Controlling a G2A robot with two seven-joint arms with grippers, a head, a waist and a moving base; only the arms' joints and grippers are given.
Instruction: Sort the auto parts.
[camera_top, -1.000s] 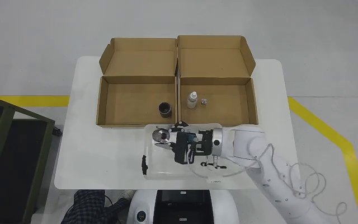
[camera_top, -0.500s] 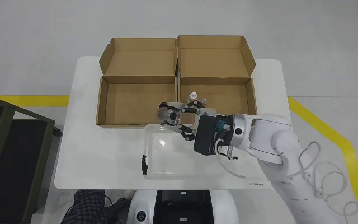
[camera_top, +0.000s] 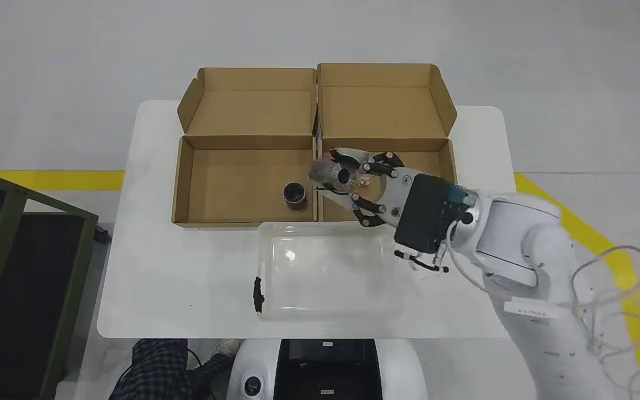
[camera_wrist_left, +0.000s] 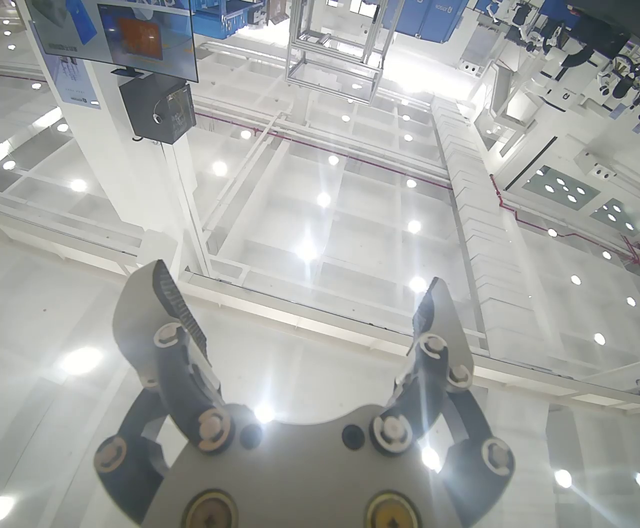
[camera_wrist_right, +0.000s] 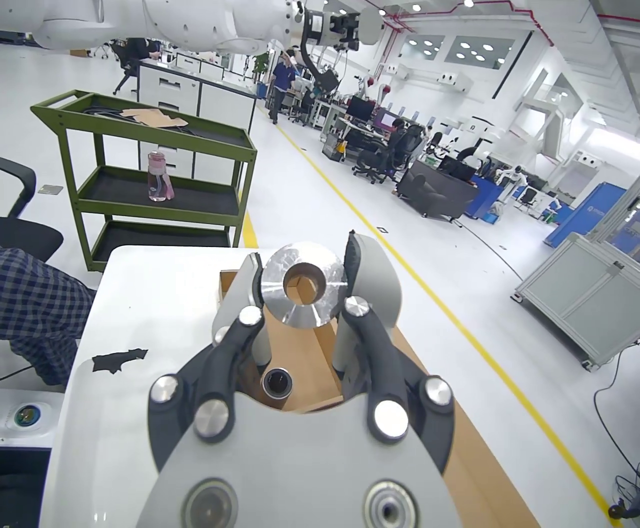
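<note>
So the right gripper (camera_top: 345, 178) has its fingers clamped on a shiny metal ring (camera_top: 334, 171) with a big hole through it, one finger on each side. In the top view it sits mid-frame, held up right about over the wall where the two open cardboard boxes meet. The left box (camera_top: 230, 185) has a small dark cylinder (camera_top: 294, 193) standing near its lower right corner. The right box (camera_top: 420, 175) is partly covered by the arm. From the right wrist view you can see that cylinder (camera_wrist_right: 276, 382) low between the fingers, well below the ring (camera_wrist_right: 300, 312). A clear plastic tray (camera_top: 320, 270) sits on the white counter (camera_top: 170, 260) just below the boxes, lower centre of the frame. The left gripper (camera_wrist_left: 297, 280) points up at the ceiling, fingers wide apart, nothing between them.
</note>
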